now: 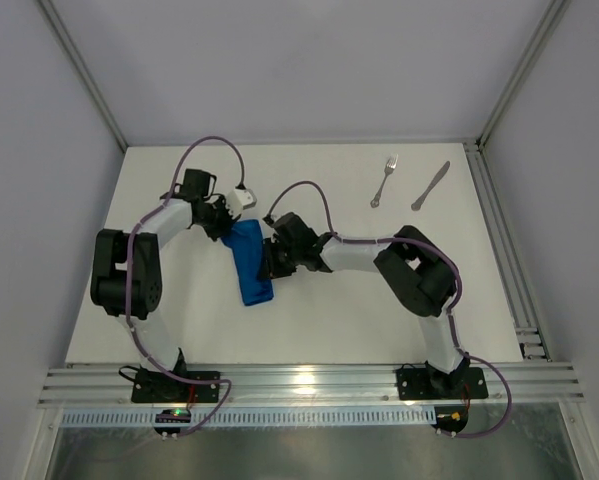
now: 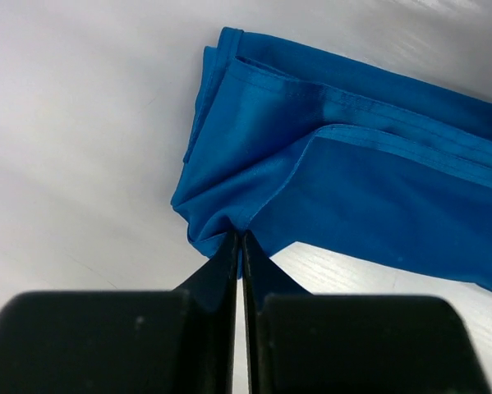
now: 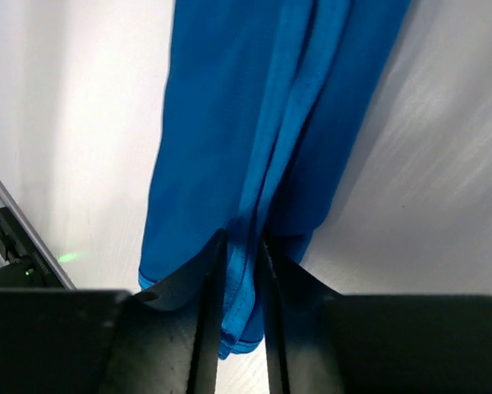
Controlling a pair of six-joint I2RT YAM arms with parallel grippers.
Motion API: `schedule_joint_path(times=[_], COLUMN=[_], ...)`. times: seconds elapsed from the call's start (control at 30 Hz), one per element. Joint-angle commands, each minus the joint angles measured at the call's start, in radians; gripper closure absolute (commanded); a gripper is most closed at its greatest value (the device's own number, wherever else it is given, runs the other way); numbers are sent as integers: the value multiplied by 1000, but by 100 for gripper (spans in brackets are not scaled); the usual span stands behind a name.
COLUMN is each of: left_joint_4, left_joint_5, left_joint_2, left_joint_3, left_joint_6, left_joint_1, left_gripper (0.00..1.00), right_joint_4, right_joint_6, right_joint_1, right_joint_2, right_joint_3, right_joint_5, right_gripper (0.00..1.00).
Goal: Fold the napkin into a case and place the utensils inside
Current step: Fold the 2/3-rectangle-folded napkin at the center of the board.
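The napkin (image 1: 249, 265) lies left of centre on the white table as a narrow bright blue strip, folded lengthwise into the case shape. My left gripper (image 1: 228, 230) is at its far end, shut on a corner of the napkin (image 2: 352, 164), with cloth bunched at the tips of the left gripper (image 2: 239, 238). At the near end, my right gripper (image 1: 269, 268) is slightly open. A hemmed edge of the napkin (image 3: 254, 123) lies loosely in the gap of the right gripper (image 3: 244, 246). The fork (image 1: 384, 180) and the knife (image 1: 431, 186) lie side by side at the far right, apart from the cloth.
Aluminium rails run along the table's right side (image 1: 509, 250) and near edge (image 1: 309, 382). Grey walls close in the left, far and right sides. Both arms bend in over the middle of the table.
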Motion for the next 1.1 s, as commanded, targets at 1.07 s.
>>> schedule_joint_path(times=[1.07], left_joint_4=[-47], left_joint_5=[96], left_joint_2=[24], left_joint_3=[119], left_joint_6=[-247], left_joint_1=[-22], left_gripper=[100], right_joint_4=[-28], right_joint_6=[103], right_joint_1=[-153], right_joint_2=[284], right_joint_3=[419], right_joint_5=[38], right_gripper=[78])
